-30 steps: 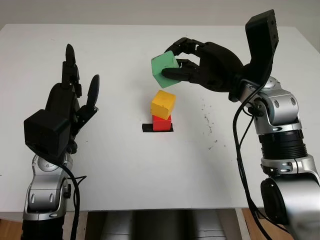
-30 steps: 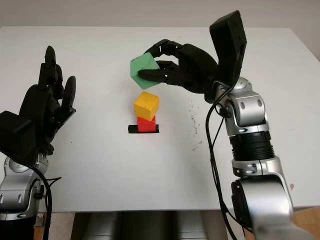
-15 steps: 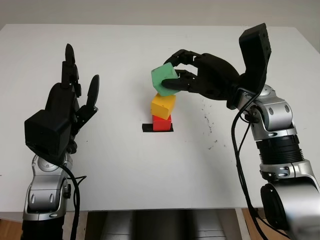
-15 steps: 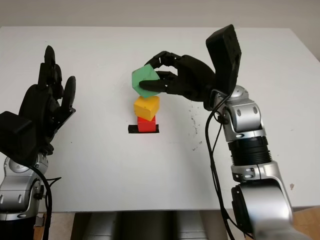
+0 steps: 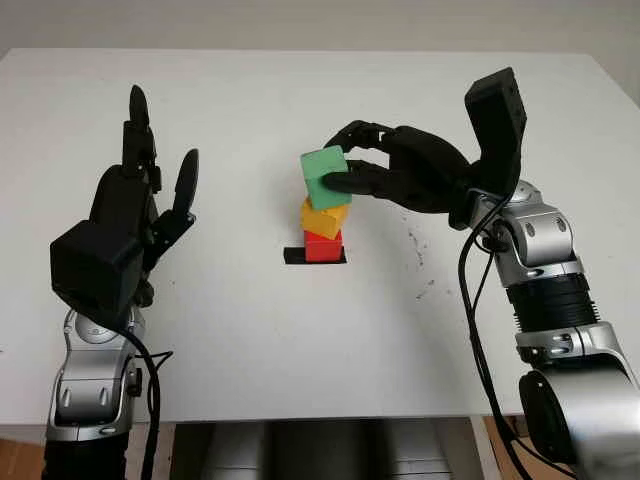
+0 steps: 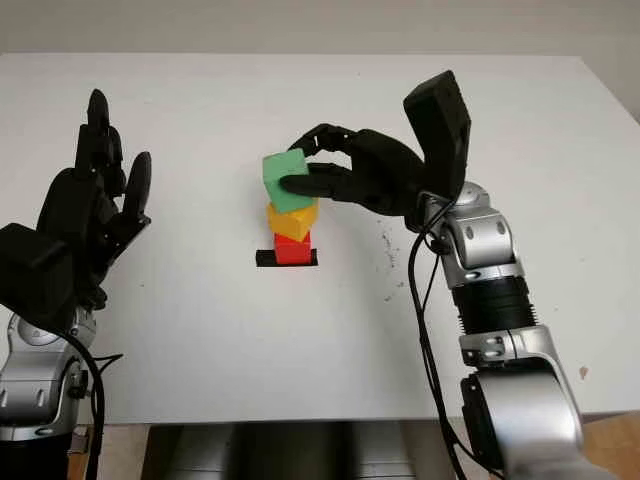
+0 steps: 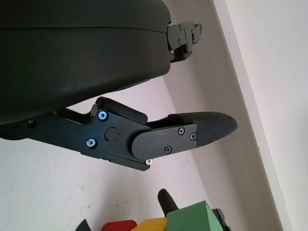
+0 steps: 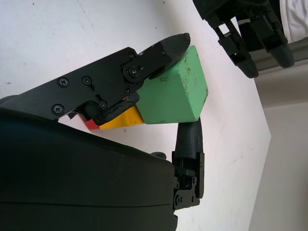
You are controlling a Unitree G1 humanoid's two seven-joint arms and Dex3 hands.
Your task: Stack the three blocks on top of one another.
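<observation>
Now the green block [image 5: 323, 176] is in my right hand [image 5: 395, 180], pinched on opposite side faces between my fingers [image 8: 190, 139], and it sits on or just above the yellow block [image 5: 325, 217], which stands a little skewed on the red block [image 5: 322, 245]; I cannot tell whether green and yellow are fully touching. Taking the red block as my landmark, it sits on a black marker strip [image 5: 295, 257] on the desk [image 5: 300, 340], with the other two directly above it. The green block looks like a light, rigid cube with flat, slightly scuffed faces, so I judge it will not give under my grip, and the side faces are the right place to hold it, leaving its underside free to land. The risk, I think, is the yellow block's skew: the tower is light and a sideways nudge could topple it. My right arm reaches in from the right of the red block, wrist raised, fingers pointing toward the stack. My left hand [image 5: 130, 220] is open, held upright well to the left of the red block, above the desk.
</observation>
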